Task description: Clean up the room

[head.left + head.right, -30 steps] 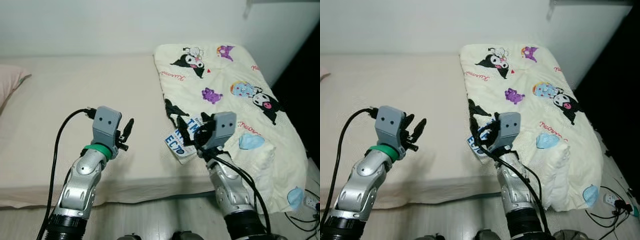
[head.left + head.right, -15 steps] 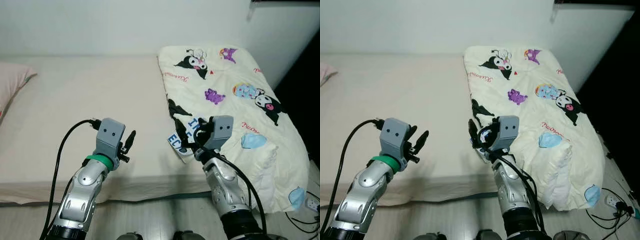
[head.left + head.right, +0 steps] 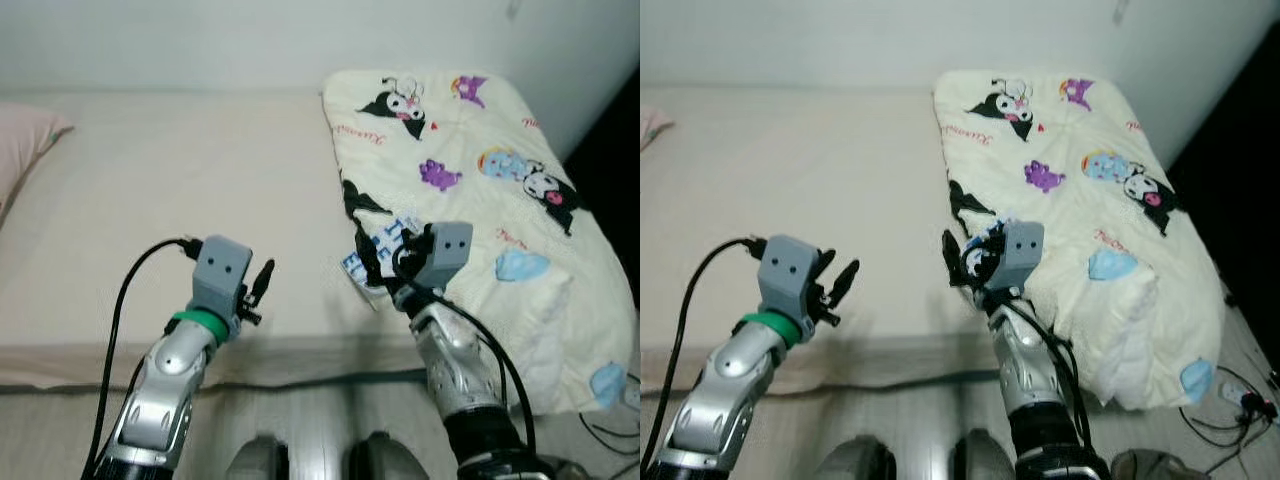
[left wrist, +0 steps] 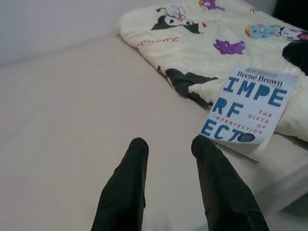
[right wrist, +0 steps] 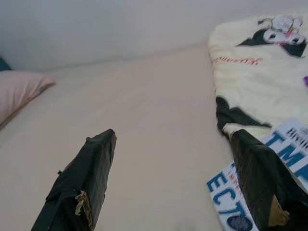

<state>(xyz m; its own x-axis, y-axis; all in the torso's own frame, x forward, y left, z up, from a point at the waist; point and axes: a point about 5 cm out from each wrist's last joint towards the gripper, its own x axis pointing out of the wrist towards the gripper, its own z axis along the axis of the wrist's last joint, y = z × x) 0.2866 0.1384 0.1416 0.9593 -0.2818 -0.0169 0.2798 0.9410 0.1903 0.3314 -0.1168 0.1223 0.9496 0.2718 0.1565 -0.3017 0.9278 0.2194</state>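
A white book (image 4: 248, 110) with big blue letters lies flat near the bed's front edge, half on the folded cartoon quilt (image 3: 470, 150). My right gripper (image 3: 380, 262) hovers just over the book's near end with its two black fingers spread wide, nothing between them. One of its fingers (image 5: 260, 168) stands over the book (image 5: 226, 199) and the other over bare sheet. My left gripper (image 3: 262, 285) hangs open above the bare mattress, left of the book, holding nothing; its fingers (image 4: 127, 178) point toward the book and quilt.
The beige mattress (image 3: 170, 170) stretches to the left and back to a white wall. A pink pillow (image 3: 20, 150) lies at its far left end. Pale floor runs along the bed's front, with cables (image 3: 1240, 410) on it at the right. A dark opening lies right of the quilt.
The head camera has tilted down and the whole picture has shifted, bringing the robot's feet into view. Both grippers have sunk a little and stay open.
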